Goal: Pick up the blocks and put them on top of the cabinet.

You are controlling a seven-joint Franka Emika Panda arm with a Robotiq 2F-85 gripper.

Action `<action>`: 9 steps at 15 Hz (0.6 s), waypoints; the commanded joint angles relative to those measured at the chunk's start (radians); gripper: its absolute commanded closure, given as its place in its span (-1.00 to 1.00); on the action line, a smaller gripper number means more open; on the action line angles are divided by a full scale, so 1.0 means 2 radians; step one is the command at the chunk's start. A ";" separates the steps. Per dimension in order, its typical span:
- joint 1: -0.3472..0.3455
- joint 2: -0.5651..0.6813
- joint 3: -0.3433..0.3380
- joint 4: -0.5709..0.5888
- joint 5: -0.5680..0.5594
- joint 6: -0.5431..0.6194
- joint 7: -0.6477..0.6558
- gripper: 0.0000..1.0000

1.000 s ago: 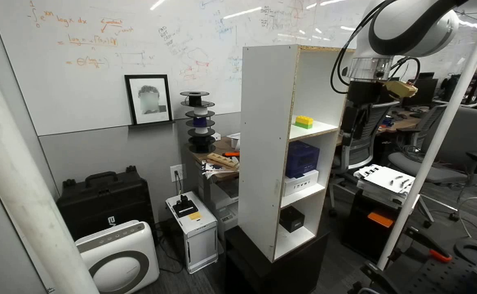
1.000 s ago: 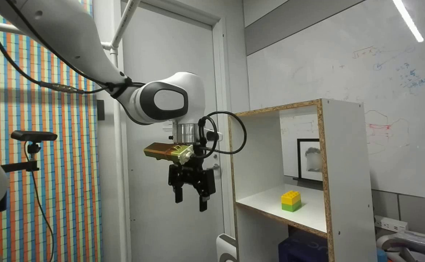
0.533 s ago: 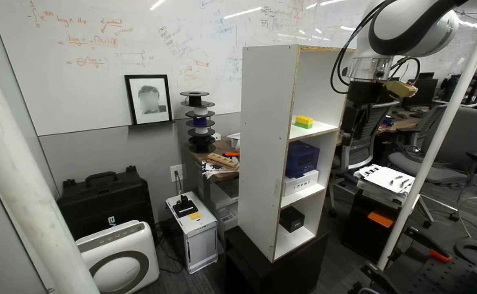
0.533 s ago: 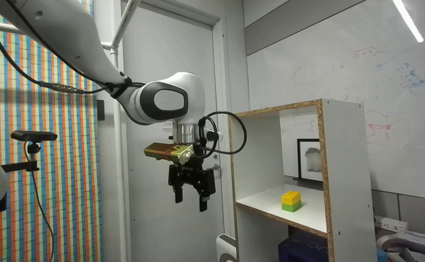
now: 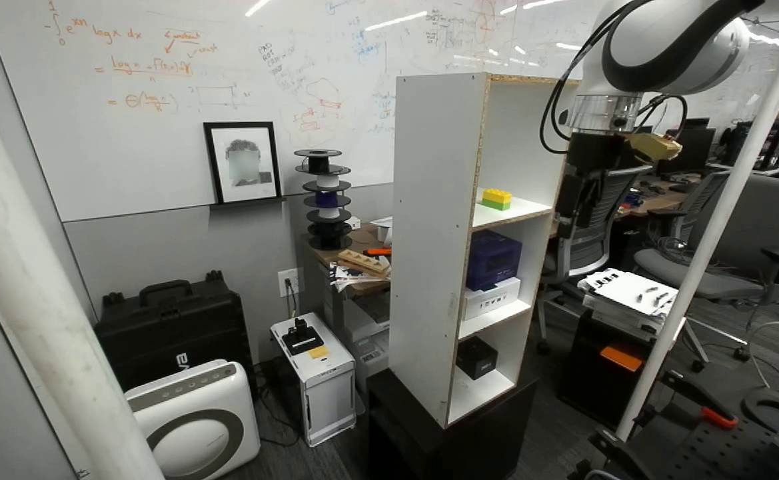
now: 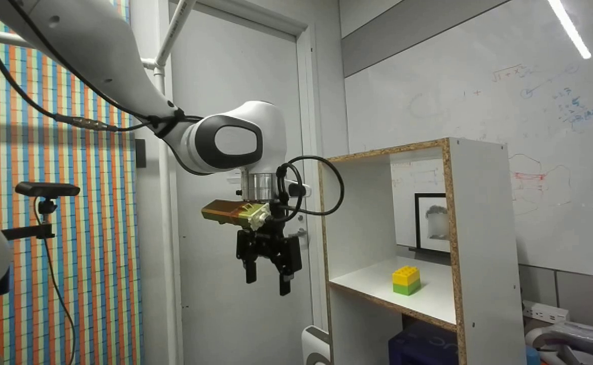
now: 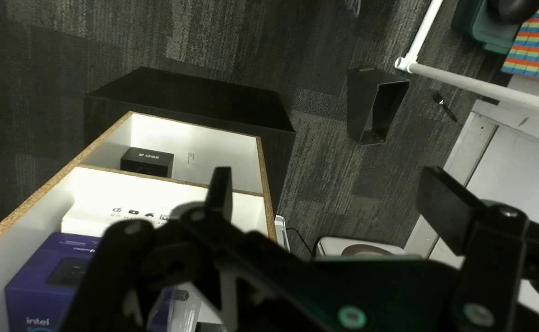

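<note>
The blocks, a yellow block stacked on a green one, sit on the upper shelf of the white cabinet. They also show in an exterior view as yellow over green on the same cabinet. My gripper points down in front of the cabinet's open side, apart from it and from the blocks. Its fingers are wide apart with nothing between them, as the wrist view shows. The blocks are out of view in the wrist view, where the cabinet's lower shelves show.
A dark blue-purple box stands on a white box on the middle shelf. A small black box is on the bottom shelf. The cabinet stands on a dark base. A white pole stands near the arm.
My gripper has shifted very slightly to the right and down in an exterior view. The blocks and cabinet have not moved.
</note>
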 commanded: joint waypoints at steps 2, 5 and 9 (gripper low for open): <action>-0.024 0.044 -0.016 -0.006 0.011 0.150 0.025 -1.00; -0.037 0.091 -0.028 0.004 0.020 0.261 0.040 -1.00; -0.046 0.166 -0.043 0.044 0.051 0.373 0.041 -1.00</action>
